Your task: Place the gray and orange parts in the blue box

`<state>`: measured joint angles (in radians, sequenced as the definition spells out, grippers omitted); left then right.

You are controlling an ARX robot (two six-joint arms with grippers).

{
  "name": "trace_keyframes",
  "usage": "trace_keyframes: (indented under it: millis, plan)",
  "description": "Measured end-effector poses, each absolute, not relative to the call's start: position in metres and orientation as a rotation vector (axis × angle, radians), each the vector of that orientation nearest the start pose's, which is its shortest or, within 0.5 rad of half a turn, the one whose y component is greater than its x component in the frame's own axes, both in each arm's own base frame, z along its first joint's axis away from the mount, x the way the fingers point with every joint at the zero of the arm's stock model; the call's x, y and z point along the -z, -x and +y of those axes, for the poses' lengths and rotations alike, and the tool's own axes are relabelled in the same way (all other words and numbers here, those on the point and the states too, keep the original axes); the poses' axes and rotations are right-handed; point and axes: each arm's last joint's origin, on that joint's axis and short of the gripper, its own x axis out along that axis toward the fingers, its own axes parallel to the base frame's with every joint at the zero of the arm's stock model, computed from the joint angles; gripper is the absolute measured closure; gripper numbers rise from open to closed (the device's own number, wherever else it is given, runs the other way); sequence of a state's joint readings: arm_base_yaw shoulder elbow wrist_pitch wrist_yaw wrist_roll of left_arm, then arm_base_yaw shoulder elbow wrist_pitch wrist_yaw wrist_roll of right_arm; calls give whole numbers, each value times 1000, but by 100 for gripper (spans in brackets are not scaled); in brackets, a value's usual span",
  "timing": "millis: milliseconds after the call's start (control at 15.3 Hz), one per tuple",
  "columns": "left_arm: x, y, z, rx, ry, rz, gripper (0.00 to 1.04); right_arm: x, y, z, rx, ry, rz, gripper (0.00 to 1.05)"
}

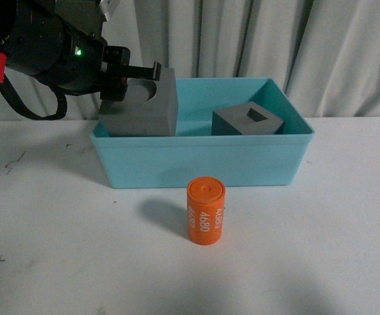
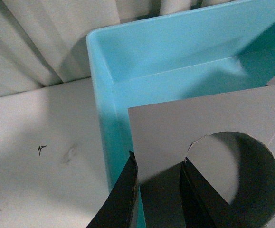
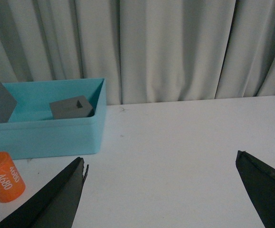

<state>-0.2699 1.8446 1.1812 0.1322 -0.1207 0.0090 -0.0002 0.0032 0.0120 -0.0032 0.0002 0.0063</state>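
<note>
**A:** What does the left end effector have?

**B:** The left end effector (image 1: 151,71) is clamped on the gray cube with the round recess (image 1: 140,108). One finger (image 2: 199,199) reaches into the recess and the other (image 2: 123,199) lies against the outside of the same wall, so the wall is pinched between them. The cube hangs tilted from it.

**A:** And where is that cube with respect to the blue box?

**B:** It is over the left end of the blue box (image 1: 196,164), inside the rim line. Whether its lower edge touches the box floor I cannot tell.

**A:** The other parts?

**B:** The gray cube with the square recess (image 1: 247,121) sits in the box to the right of the left end effector, apart from the held cube, with its recess facing up. The orange cylinder (image 1: 206,220), printed "4680", stands upright on the table (image 1: 58,230). It is outside the box, near the front wall, below and to the right of the left end effector in the front view.

**A:** The right end effector?

**B:** The right end effector (image 3: 161,157) has its jaws spread wide and holds nothing. Bare table lies under it. The cylinder and the box are ahead of it, toward the robot's left, and well apart from it. A curtain (image 1: 242,39) hangs behind the table.
</note>
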Motion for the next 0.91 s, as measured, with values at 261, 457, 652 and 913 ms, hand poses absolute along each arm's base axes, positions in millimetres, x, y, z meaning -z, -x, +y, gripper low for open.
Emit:
trace_keyframes:
  millis: [261,457,652,913]
  plan:
    - [-199,-393,-93,116,-125,530,85,-167,-97,0,0,-6,-5,6]
    - [-195,-389,-89,118,-123,546,54,-167,-97,0,0,-6,-6,6]
    - [-216,-360,-73,145,15,570,19,-167,-97,0,0,-6,-6,6]
    - [-257,-229,-11,173,396,578,7,-167,-97,0,0,-6,-5,6]
